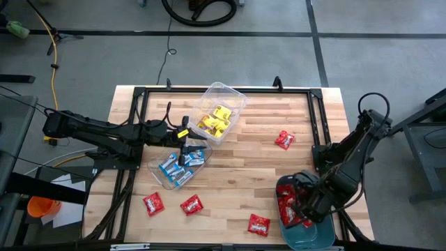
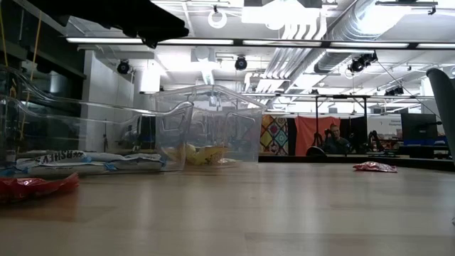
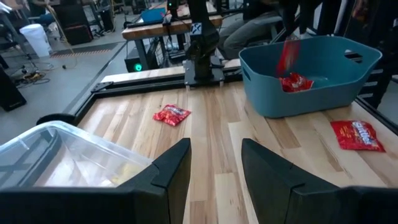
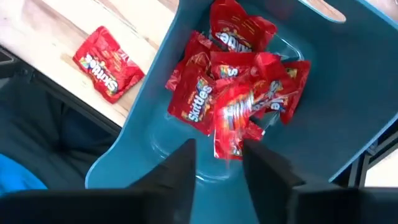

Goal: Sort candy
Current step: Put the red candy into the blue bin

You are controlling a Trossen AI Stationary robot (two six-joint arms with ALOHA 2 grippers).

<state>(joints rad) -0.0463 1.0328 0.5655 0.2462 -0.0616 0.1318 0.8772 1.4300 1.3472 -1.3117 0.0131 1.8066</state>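
Observation:
The candy is small wrapped packets. Yellow ones lie in a clear tub, and blue-and-white ones lie in a second clear tub. Red packets lie loose on the table. My right gripper points down over the teal bin, fingers apart. A blurred red packet is in the air just below its fingertips, above the red packets in the bin. My left gripper is open and holds nothing, level between the two tubs.
The teal bin stands at the table's near right corner. A black frame runs along the table's edges. The middle of the wooden top is bare. One red packet lies beside the bin.

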